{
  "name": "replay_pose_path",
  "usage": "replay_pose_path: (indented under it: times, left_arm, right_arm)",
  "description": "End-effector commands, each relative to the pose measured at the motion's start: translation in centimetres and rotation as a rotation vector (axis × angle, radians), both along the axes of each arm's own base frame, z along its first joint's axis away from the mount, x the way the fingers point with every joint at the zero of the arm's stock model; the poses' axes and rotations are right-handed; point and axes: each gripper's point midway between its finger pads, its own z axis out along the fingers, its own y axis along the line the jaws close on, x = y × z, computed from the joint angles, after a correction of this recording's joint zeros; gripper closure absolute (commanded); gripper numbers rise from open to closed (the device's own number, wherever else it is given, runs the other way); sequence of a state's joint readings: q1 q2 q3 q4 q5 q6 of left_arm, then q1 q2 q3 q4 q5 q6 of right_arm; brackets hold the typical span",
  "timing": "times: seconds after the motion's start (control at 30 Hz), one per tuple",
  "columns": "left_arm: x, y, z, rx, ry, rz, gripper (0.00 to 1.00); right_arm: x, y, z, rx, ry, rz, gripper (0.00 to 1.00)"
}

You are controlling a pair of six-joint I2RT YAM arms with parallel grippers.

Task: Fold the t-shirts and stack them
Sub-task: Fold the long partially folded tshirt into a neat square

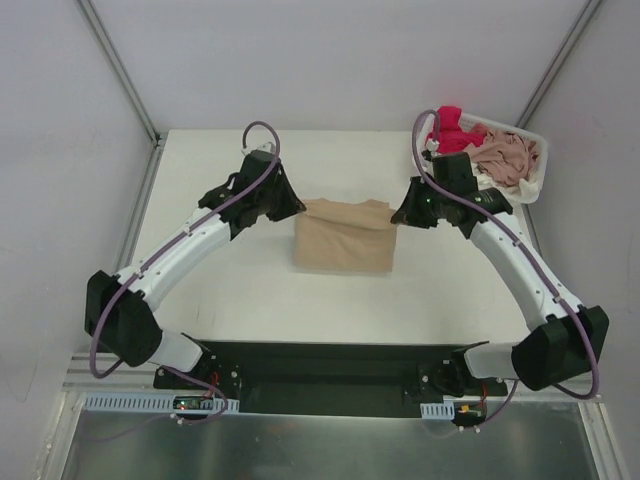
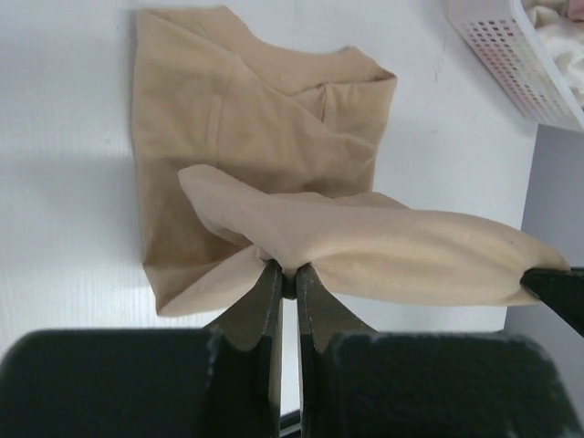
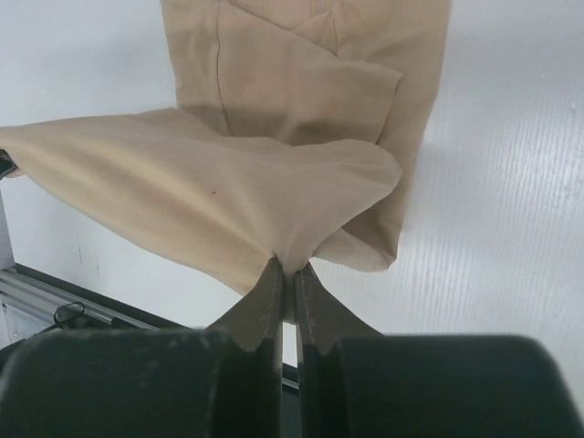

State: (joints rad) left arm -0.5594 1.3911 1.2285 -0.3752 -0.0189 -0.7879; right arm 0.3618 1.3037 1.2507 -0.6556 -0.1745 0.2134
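Observation:
A tan-beige t-shirt (image 1: 345, 238) lies partly folded at the middle of the table. Its near edge is lifted and stretched between both grippers. My left gripper (image 1: 299, 207) is shut on the near left corner; in the left wrist view (image 2: 286, 267) the cloth (image 2: 383, 251) bunches at the fingertips. My right gripper (image 1: 398, 213) is shut on the near right corner, seen in the right wrist view (image 3: 286, 266) with the shirt (image 3: 228, 196) hanging from it. A bright red-pink shirt (image 1: 447, 127) and a dusty pink shirt (image 1: 505, 155) lie in the basket. No white shirt is clearly seen.
A white plastic lattice basket (image 1: 535, 140) stands at the far right corner of the table, close behind my right arm; its wall shows in the left wrist view (image 2: 511, 59). The white table (image 1: 240, 290) ends at a black rail near the arm bases.

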Motion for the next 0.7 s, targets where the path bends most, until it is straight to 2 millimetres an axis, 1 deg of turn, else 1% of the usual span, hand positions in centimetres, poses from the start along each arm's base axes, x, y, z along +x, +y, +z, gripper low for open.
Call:
replay_pose_path:
  times: [0.0,0.03,0.07,0.1,0.13,0.17,0.2,0.23,0.27,0.3,0.33,0.37,0.4,0.43,0.47,0.5,0.53,0.57,0.6,0.67]
  left_arm:
    - [4.0,1.0,0.0,0.057,-0.019,0.019,1.00]
    - [4.7,1.3,-0.1,0.063,-0.018,0.029,1.00]
    - [5.2,1.4,-0.3,0.068,-0.015,0.033,1.00]
    - [5.9,1.3,-0.8,0.074,-0.002,0.036,1.00]
    - [6.5,1.6,-1.1,0.077,0.004,0.046,1.00]
    - [7.1,1.6,-2.1,0.083,0.026,0.047,1.00]
    - [7.6,1.5,-2.1,0.079,0.029,0.047,1.00]
    - [8.0,1.6,-2.4,0.083,0.032,0.050,1.00]
    - [8.7,1.9,-3.6,0.097,0.056,0.058,1.00]
    - [9.0,1.3,-3.5,0.076,0.060,0.034,1.00]
    - [9.3,1.3,-3.9,0.075,0.072,0.029,1.00]
    - [9.7,1.3,-5.2,0.080,0.100,0.029,1.00]
    - [10.2,1.2,-5.2,0.075,0.099,0.029,1.00]
    - [10.4,1.1,-5.6,0.070,0.111,0.022,1.00]
    - [10.7,1.1,-6.8,0.076,0.135,0.025,1.00]
    - [11.2,1.3,-6.9,0.077,0.137,0.033,1.00]
    - [11.4,1.3,-7.3,0.079,0.144,0.036,1.00]
    - [11.6,1.3,-8.3,0.085,0.163,0.035,1.00]
    - [12.0,1.5,-8.4,0.087,0.162,0.040,1.00]
    - [12.5,1.4,-9.4,0.087,0.180,0.036,1.00]
  right_arm:
    - [3.4,-0.8,0.6,0.012,-0.022,0.009,0.97]
    - [4.4,-0.7,0.0,0.016,-0.005,0.007,0.97]
    - [5.1,-0.6,0.0,0.023,-0.007,0.008,0.97]
    - [5.8,-0.8,-0.2,0.030,0.004,0.006,0.97]
    - [6.8,-0.5,-0.6,0.032,0.017,0.007,0.97]
    - [7.5,-0.7,-1.0,0.032,0.026,0.001,0.98]
    - [7.9,-0.6,-1.4,0.038,0.037,0.003,0.98]
    - [8.9,-0.5,-2.1,0.039,0.052,0.000,0.98]
    - [9.4,-0.6,-2.6,0.042,0.064,-0.007,0.98]
    - [9.9,-0.5,-3.8,0.046,0.095,-0.008,0.98]
    - [10.4,-0.5,-4.2,0.051,0.100,-0.012,0.98]
    - [11.0,-0.5,-4.3,0.058,0.102,-0.021,0.98]
    - [11.3,-0.3,-5.5,0.061,0.133,-0.020,0.98]
    - [11.8,-0.3,-5.9,0.067,0.138,-0.025,0.98]
    - [12.3,-0.3,-5.9,0.074,0.137,-0.026,0.98]
    - [12.7,-0.3,-7.1,0.073,0.162,-0.029,0.98]
    - [13.1,-0.2,-7.3,0.077,0.165,-0.027,0.97]
    - [13.4,-0.2,-7.7,0.081,0.171,-0.032,0.95]
    - [13.8,0.0,-8.4,0.085,0.185,-0.028,0.94]
    - [14.5,0.0,-9.0,0.091,0.186,-0.033,0.92]
